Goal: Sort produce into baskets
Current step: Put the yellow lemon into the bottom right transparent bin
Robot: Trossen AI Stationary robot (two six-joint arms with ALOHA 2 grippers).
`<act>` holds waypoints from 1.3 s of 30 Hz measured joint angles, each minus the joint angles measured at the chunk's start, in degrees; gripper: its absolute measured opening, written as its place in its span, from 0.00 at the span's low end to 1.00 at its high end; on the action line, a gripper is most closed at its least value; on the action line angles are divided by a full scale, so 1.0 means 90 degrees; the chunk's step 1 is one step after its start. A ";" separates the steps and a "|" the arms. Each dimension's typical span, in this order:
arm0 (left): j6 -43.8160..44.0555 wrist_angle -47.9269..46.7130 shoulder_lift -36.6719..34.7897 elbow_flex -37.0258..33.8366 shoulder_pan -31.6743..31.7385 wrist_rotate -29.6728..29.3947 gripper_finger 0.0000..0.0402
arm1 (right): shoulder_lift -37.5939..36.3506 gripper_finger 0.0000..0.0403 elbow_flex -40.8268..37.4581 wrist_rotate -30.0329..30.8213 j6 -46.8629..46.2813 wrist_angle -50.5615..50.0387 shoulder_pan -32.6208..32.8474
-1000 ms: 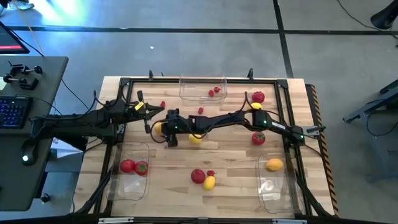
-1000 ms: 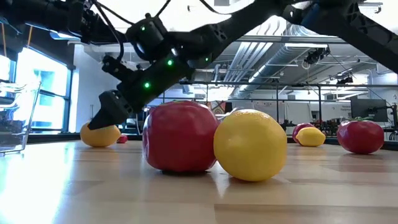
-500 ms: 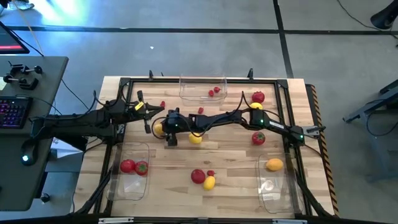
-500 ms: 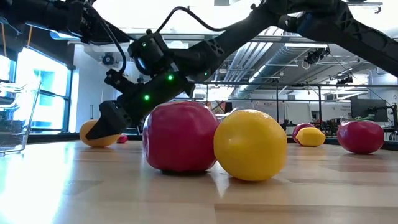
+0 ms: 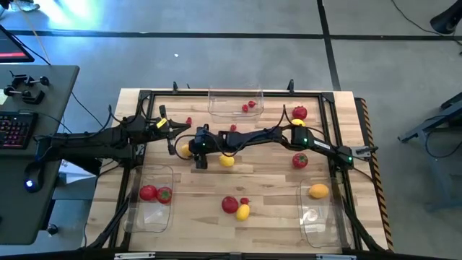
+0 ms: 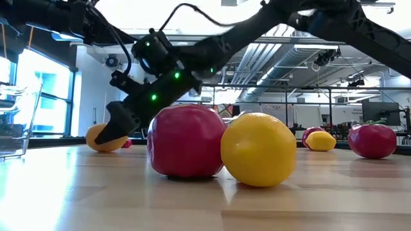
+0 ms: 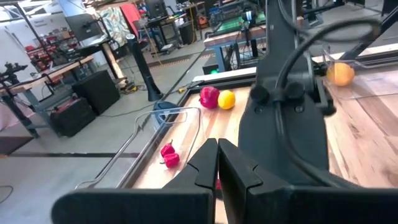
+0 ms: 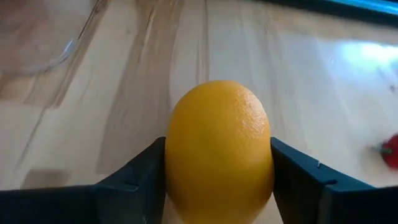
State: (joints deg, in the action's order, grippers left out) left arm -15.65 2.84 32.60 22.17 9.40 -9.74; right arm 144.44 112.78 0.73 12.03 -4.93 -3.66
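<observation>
Flanking orange lemon (image 8: 219, 149): right fingers (image 8: 134, 180).

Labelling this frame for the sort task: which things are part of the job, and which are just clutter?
Job:
- orange lemon, pinched in the right end effector
- tomatoes in the left bin
- berries in the far bin
- lemon in the right bin
- loose tomato and lemon

Clutter:
- keyboard
- black frame
- left end effector, idle and shut

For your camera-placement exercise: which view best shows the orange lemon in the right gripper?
The right wrist view: the orange lemon fills it, clamped between both fingers. High and low views show it partly hidden; the left wrist view hides it.
</observation>
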 joint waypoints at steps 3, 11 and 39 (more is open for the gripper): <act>0.0002 0.0006 -0.0002 0.0000 -0.0001 -0.0002 0.00 | -0.0322 0.52 0.0075 0.0030 0.0215 -0.0845 0.0029; -0.0008 0.0004 -0.0005 -0.0002 0.0005 -0.0534 0.00 | -0.1481 0.52 -0.0307 0.0604 0.0253 -0.2259 0.0044; 0.0220 0.0004 0.0000 -0.0002 0.0005 -0.0648 0.00 | -0.7042 0.52 -0.5278 0.2583 -0.4310 -0.4378 0.2192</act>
State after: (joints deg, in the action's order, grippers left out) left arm -13.67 2.88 32.60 22.15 9.45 -15.57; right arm 81.05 65.28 23.98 -26.75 -44.33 16.07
